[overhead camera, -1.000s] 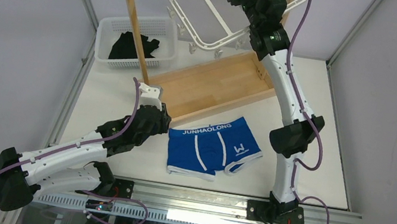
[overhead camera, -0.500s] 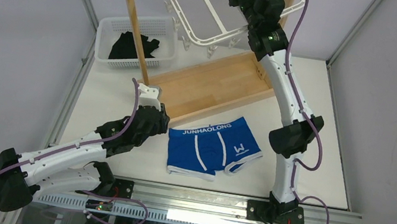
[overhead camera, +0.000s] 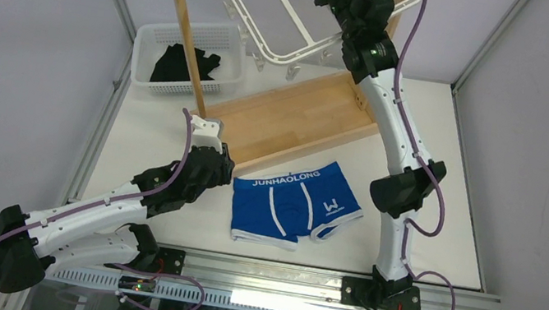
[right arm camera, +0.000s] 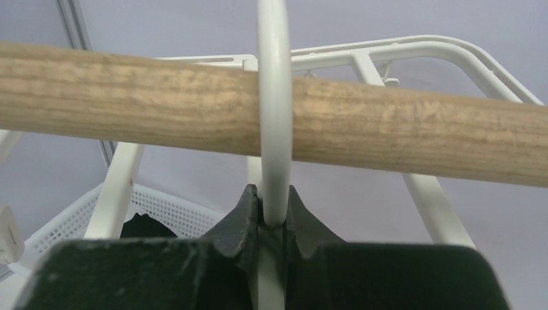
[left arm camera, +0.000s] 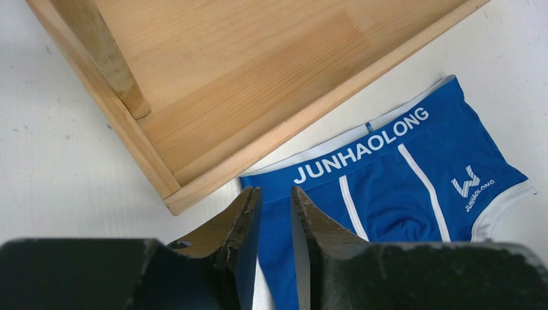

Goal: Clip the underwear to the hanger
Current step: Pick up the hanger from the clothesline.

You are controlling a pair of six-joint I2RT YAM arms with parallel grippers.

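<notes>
Right wrist: the right claw point(right arm camera: 271, 194) is clenched on the hanger point(right arm camera: 273, 129) hook, just under the wooden bar point(right arm camera: 420, 139). Top: the hanger frame has swung slightly; the underwear point(overhead camera: 295, 202) lies unmoved, far from that claw. Left wrist: the left claw point(left arm camera: 274, 194) is slightly parted and empty, tips over the underwear's edge.

Hanger point(overhead camera: 287, 3) higher (R gripper point(right arm camera: 272, 200) now tight on hook point(right arm camera: 273, 97))
</notes>
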